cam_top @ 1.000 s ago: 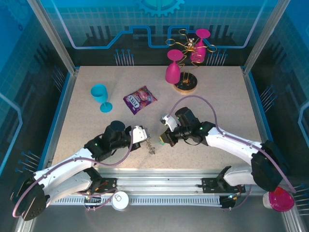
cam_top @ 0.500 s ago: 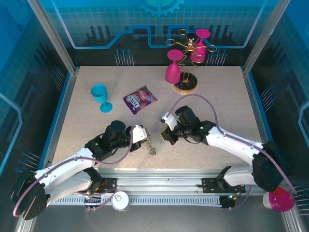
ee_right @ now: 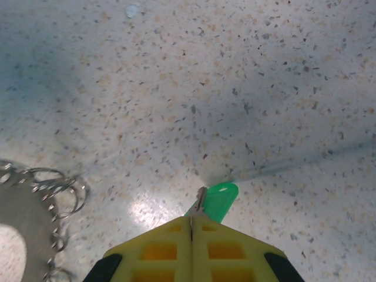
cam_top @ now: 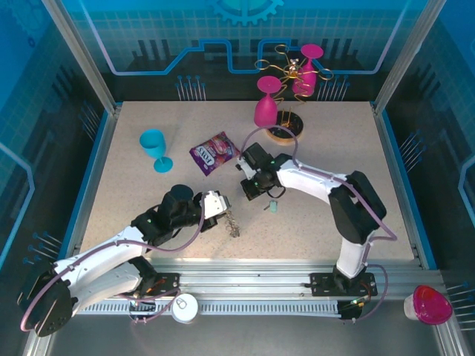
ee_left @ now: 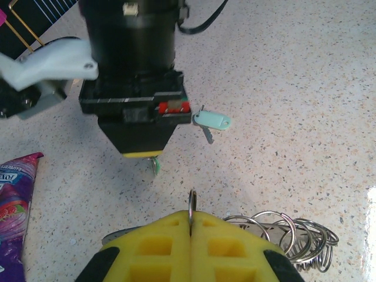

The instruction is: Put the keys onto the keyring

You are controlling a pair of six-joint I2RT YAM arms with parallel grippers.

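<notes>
left fingers [ee_left: 170, 241]: sitting nearest the arm bases, pinching tight on the thin edge of one ring that's poking up between the yellow pads

keyring [ee_left: 291, 235]: hanging above the table [cam_top: 148, 200] from the left fingers. A bunch of shiny wire loops is fanning out to the right in the left wrist view. From the top it's showing as a small metal clump [cam_top: 233, 225] at the tip of the left arm, and its loops are peeking in at the lower left of the right wrist view [ee_right: 61, 194]

right fingers [ee_right: 170, 241]: hanging just past the keyring, pointing down at the table, clamping all the way onto the green key

green key [ee_right: 218, 200]: being held by the right fingers, with its bright head sticking out beyond the pads, low over the table. Can't tell if it's actually touching. It's also poking out under the right arm's tip in the left wrist view [ee_left: 155, 166]

pale key [ee_left: 212, 121]: lying flat on the table just beside the right fingers, apart from the keyring, with nothing gripping it. From the top it's sitting a bit right of them [cam_top: 273, 207]

packet [cam_top: 215, 153]: purple, lying flat further back, left of the right arm

blue cup [cam_top: 154, 148]: sitting off to the left of the packet

rack [cam_top: 286, 133]: standing at the far side, with pink glasses [cam_top: 266, 111] hanging on it
</notes>
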